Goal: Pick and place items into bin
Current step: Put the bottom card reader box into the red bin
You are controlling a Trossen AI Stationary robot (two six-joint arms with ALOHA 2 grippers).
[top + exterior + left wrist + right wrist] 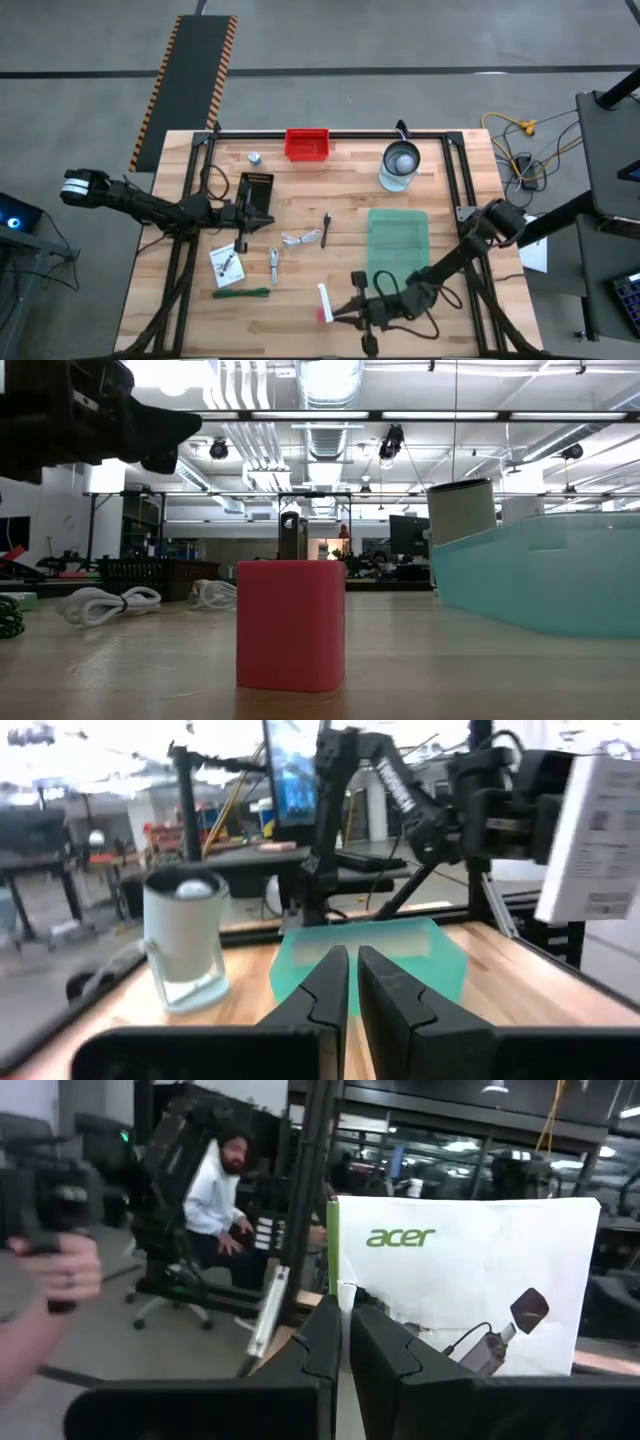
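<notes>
My right gripper [335,312] [345,1330] is near the table's near edge, pointing toward the left edge, shut on a white printed card [470,1280] [322,298]. A pink block [290,625] [322,316] stands on the table just below it. My left gripper [268,213] [352,970] is shut and empty left of centre, facing the teal bin [398,240] [370,955]. Loose on the wood lie a white coiled cable [300,239] [100,603], a thin black stick [326,228], a bundled white cable, a second card [227,264], a green tie [242,294] and a silver cap [255,157]. My right gripper pinches the white card between its two fingers at one edge [345,1302], coming level from the table's right side. The card stands upright on edge, its printed face toward the wrist camera. In the left wrist view the card [600,840] is lifted clear above the tabletop.
An open white canister with a dark rim [400,165] [185,945] stands beyond the bin's far end. A red bin [307,144] sits at the far edge and a black comb-like piece [256,186] by my left gripper. People [215,1195] are in the room beyond the table's left side.
</notes>
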